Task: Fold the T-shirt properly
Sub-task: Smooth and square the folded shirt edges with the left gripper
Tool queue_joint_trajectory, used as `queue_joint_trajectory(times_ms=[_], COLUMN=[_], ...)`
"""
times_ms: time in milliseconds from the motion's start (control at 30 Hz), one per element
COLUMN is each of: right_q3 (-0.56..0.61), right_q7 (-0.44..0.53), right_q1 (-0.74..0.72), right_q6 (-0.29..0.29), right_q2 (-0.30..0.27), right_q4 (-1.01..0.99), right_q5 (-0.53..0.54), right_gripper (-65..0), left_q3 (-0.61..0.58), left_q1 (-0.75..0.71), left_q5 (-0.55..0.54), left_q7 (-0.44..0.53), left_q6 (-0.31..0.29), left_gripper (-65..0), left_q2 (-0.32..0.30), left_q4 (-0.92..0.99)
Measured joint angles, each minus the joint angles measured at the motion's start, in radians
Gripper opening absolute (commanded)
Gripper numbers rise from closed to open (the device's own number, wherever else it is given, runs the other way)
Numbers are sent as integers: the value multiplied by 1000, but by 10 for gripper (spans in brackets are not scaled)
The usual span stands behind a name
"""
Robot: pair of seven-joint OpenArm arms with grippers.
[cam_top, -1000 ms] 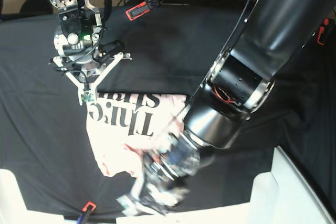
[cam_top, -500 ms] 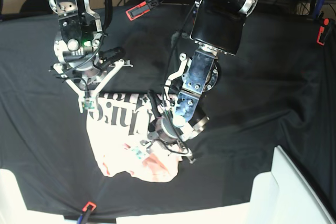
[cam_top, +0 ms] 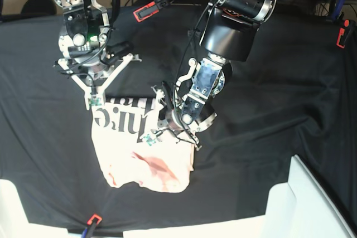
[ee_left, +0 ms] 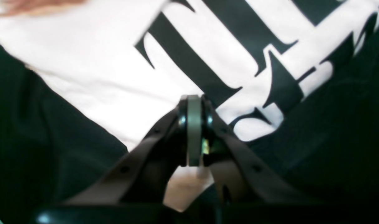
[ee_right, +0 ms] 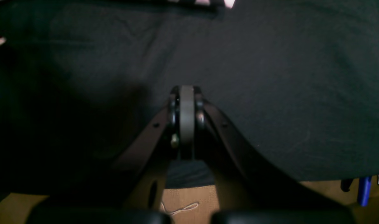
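Observation:
The pale pink T-shirt (cam_top: 125,151) lies roughly folded on the black cloth (cam_top: 268,104), with black lettering (cam_top: 117,118) up at its far edge and a red print (cam_top: 159,166) near its front. My left gripper (cam_top: 150,139) hovers over the shirt's right half. In the left wrist view that gripper (ee_left: 194,99) is shut above the lettering (ee_left: 189,59), and no fabric shows between its pads. My right gripper (cam_top: 93,103) points down at the shirt's far left corner. It is shut (ee_right: 187,90) over bare black cloth (ee_right: 270,93) and holds nothing.
The black cloth covers most of the table. Red-and-black clamps sit at the far edge (cam_top: 146,12), the right edge (cam_top: 341,34) and the front edge (cam_top: 93,219). White bins stand at the front right (cam_top: 312,204) and front left (cam_top: 11,210).
My left arm has drawn back from the shirt's front edge to its middle and its jaws have shut. The shirt's right side now lies further left. The right arm has barely moved.

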State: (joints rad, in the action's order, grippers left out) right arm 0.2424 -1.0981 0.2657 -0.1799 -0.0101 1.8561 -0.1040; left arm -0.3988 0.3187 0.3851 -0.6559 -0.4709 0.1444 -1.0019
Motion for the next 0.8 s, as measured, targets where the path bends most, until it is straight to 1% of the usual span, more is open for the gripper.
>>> queue_joint_trajectory(times_ms=[133,200,233,267,333,400,500,600,667,733,800], right_q3=[-1,0,-1,-1,-1,0,-1,-1,-1,-1,-1], right_q7=[0,0,0,0,6,4,4,6,6,4,4], right_q1=[10,14,15,14,14,14,14,11,11,11,11], right_q6=[0,0,0,-1,0,0,0,0,0,0,0], right_q2=[0,0,0,-1,0,2,0,3,2,2,2], right_q4=[0,0,0,0,0,0,0,0,0,0,0], right_q5=[0,0,0,0,0,0,0,0,0,0,0], right_gripper=[-650,-650,-650,-650,-650,-650,-650,-650,-650,-650,-650], left_q3=[0,-4,0,1,1,0,1,6,5,3,6], left_q1=[-24,-68,-95,-124,-163,-196,-217,-198,-148,-84,-13], left_q5=[0,19,38,61,140,191,222,240,239,235,236], left_q7=[9,23,38,63,46,36,3,-5,-5,-26,-26], left_q6=[3,3,3,19,17,11,-5,-1,-1,-1,2], left_gripper=[-650,-650,-650,-650,-650,-650,-650,-650,-650,-650,-650], left_q2=[-3,-24,-31,-36,-34,-33,-37,-39,-33,-21,-3], left_q4=[-7,-33,-48,-74,-124,-174,-247,-333,-341,-301,-207])
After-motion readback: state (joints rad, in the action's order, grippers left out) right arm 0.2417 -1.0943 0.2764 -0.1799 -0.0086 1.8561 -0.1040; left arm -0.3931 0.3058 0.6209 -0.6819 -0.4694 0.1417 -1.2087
